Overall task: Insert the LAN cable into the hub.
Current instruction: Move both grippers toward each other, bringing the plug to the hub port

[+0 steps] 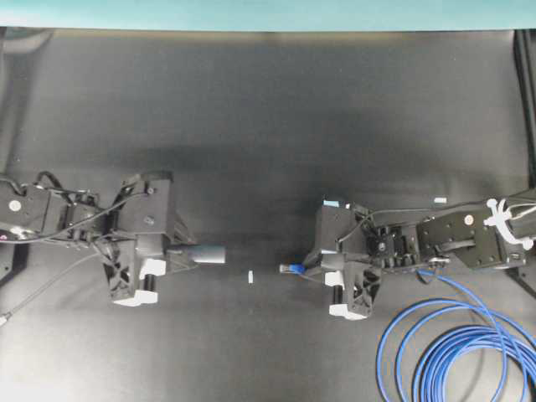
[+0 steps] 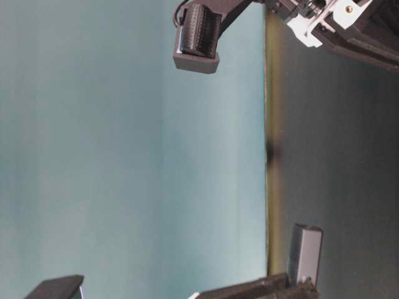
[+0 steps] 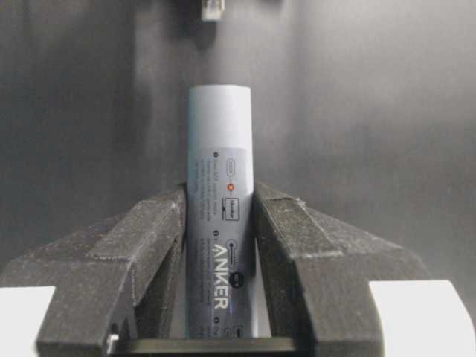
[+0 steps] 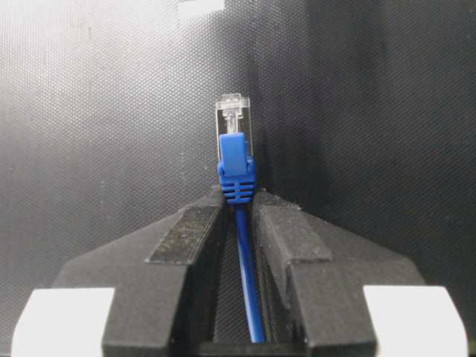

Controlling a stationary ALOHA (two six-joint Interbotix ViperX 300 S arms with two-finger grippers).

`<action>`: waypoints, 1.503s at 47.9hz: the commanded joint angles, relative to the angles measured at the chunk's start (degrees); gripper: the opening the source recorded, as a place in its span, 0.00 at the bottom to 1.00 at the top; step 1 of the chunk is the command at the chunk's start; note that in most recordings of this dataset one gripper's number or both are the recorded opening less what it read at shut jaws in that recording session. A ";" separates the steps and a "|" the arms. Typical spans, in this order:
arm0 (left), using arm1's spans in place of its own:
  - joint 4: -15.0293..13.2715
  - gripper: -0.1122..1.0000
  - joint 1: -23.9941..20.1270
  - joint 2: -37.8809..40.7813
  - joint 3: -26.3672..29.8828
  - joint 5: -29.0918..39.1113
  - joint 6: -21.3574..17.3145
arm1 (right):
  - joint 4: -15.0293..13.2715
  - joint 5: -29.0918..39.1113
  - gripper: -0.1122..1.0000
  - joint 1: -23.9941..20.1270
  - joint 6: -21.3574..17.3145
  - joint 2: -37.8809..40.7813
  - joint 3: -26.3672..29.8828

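Note:
The hub (image 3: 219, 141) is a slim grey bar with printed labels. My left gripper (image 3: 219, 197) is shut on it, and its free end (image 1: 211, 254) points right from my left gripper (image 1: 180, 256). The LAN cable's clear plug with blue boot (image 4: 234, 145) sticks out ahead of my right gripper (image 4: 238, 199), whose fingers are closed against the base of the boot, with the thin blue cord running back between them. In the overhead view the plug (image 1: 291, 269) points left toward the hub from my right gripper (image 1: 311, 270), a gap apart. The hub's end also shows in the table-level view (image 2: 304, 249).
A tiny white scrap (image 1: 250, 276) lies on the black mat between hub and plug. Loose blue coils of the cable (image 1: 452, 339) lie at the front right. A small pale tag (image 1: 440, 199) sits behind the right arm.

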State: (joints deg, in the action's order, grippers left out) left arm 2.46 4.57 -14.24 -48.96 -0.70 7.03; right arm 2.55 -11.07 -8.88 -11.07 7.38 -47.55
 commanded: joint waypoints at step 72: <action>0.18 0.35 -0.26 6.86 9.67 4.22 -2.20 | -1.49 13.71 0.19 0.79 5.54 -5.19 11.07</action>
State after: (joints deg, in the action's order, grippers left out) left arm 2.46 4.04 -7.38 -40.52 3.69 4.92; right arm 1.14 3.08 -8.17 -5.89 2.20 -37.62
